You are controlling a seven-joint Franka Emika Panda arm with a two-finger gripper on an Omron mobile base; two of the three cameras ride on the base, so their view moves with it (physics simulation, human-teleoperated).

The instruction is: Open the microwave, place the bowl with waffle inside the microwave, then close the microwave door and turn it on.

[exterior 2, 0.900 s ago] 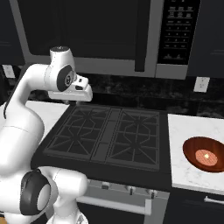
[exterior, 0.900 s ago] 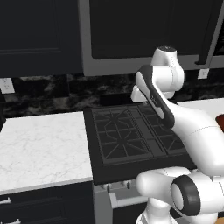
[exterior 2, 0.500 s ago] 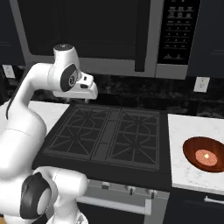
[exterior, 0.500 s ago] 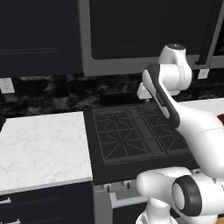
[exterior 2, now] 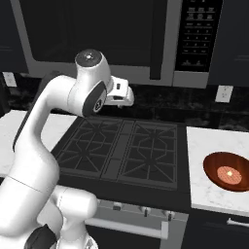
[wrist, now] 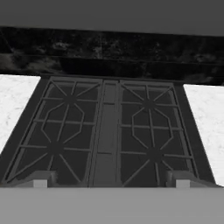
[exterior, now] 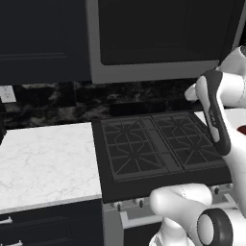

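The arm had moved sideways since the earlier frames, bringing the tool (wrist: 109,183) over the stove (exterior 2: 121,151) toward the bowl's side. The microwave (exterior 2: 121,39) hung above the stove, its door (exterior 2: 87,34) closed, handle (exterior 2: 156,39) at the door's right edge. The bowl (exterior 2: 226,171) sat on the right desk (exterior 2: 204,146), beside the stove, well apart from the tool. The tool's fingers (wrist: 40,180) stood wide apart, holding nothing.
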